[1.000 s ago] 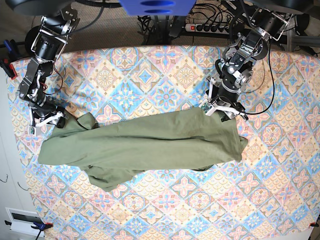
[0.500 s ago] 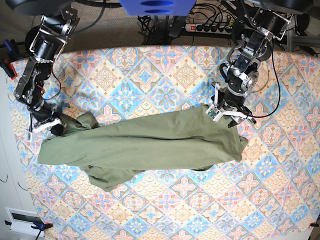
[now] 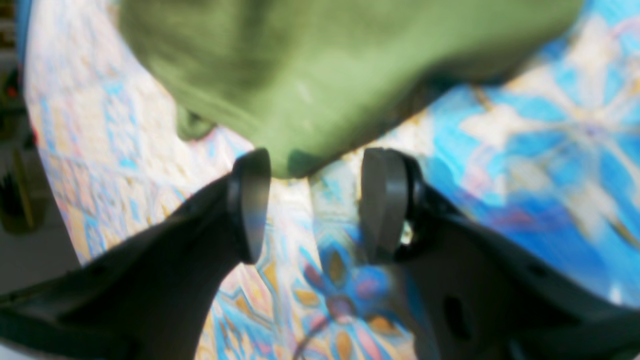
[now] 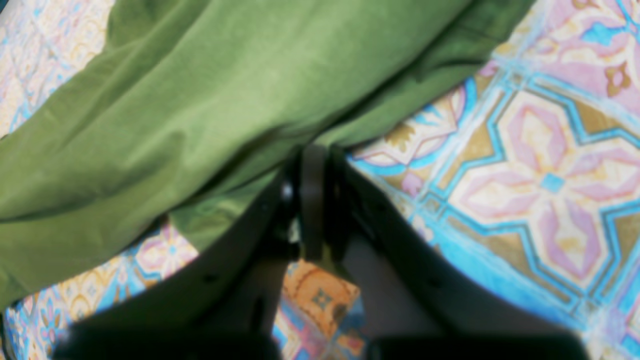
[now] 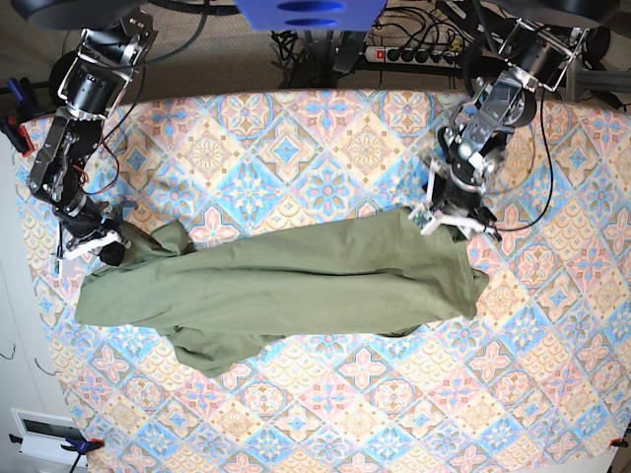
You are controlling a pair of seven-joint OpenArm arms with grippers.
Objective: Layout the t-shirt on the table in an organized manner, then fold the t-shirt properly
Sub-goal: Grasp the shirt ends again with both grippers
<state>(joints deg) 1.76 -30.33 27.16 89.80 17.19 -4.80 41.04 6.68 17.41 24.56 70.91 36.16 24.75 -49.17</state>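
1. The t-shirt (image 5: 286,281) lies long and bunched across the middle of the table (image 5: 325,128), its long way running side to side.
2. The right gripper (image 4: 314,200) sits at the shirt's end on the base view's left. Its jaws are squeezed together, and it looks like they pinch the shirt's edge, but the picture is blurry.
3. The left gripper (image 3: 312,200) is at the shirt's other end. Its jaws stand apart, with a tip of the shirt just in front of the gap.
4. Both grippers are right at the shirt, one at each end.
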